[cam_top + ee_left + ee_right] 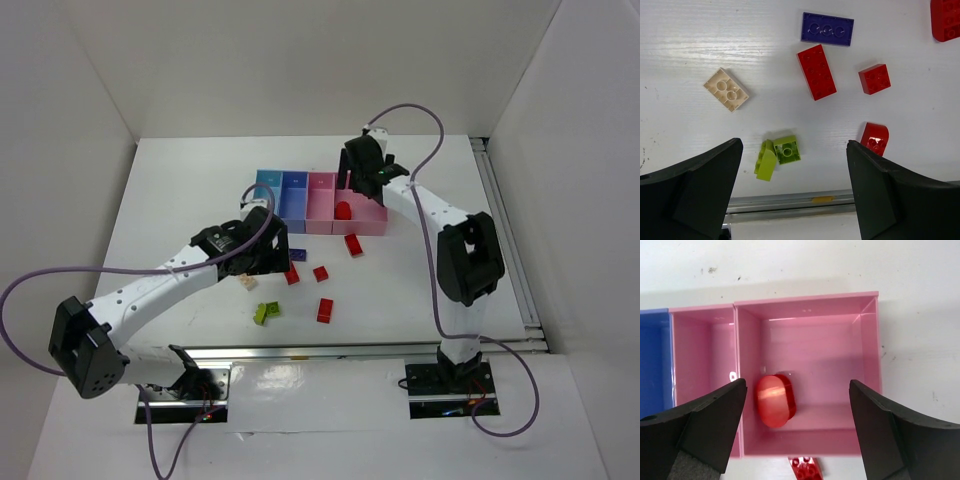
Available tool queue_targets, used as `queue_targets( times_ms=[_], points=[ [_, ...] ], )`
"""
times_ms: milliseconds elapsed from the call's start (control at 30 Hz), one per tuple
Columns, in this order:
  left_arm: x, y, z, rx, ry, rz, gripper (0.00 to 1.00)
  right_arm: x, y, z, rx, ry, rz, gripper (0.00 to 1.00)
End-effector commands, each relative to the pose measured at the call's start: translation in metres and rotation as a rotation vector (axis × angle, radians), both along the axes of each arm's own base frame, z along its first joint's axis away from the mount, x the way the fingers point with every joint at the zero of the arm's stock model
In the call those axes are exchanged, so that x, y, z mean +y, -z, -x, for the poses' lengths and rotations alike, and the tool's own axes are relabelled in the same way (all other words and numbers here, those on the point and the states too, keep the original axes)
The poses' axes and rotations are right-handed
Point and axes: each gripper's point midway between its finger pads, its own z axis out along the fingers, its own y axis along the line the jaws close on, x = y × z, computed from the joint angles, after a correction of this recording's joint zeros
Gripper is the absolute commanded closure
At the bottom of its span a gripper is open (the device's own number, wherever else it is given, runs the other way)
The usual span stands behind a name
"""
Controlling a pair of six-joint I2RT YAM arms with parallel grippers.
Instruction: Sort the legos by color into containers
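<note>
My left gripper [268, 262] is open and empty, high above the loose legos. In the left wrist view its jaws [794, 146] frame a lime green brick [777, 155]. A beige brick [726, 89], a dark blue brick [827, 29] and several red bricks [816, 72] lie around it. My right gripper [352, 183] is open and empty [797, 385] over the wider pink tray [840, 340], where a rounded red brick [775, 400] lies. The joined trays [294, 195] stand in a row at mid table.
The narrow pink tray [702, 365] and the periwinkle tray [652, 360] sit left of the wider one. A red brick [805, 467] lies just outside its near wall. A metal rail [790, 205] runs along the table's near edge, close to the lime brick.
</note>
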Motion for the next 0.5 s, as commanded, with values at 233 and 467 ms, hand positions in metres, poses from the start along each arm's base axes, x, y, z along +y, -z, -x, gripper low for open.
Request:
queue_targets(
  times_ms=[233, 467],
  points=[
    [0.013, -0.023, 0.002, -0.071, -0.028, 0.003, 0.05, -0.007, -0.036, 0.116, -0.074, -0.106, -0.078, 0.1],
    [0.0, -0.026, 0.006, -0.059, 0.031, 0.058, 0.02, 0.004, -0.024, 0.153, -0.064, -0.164, -0.058, 0.1]
  ],
)
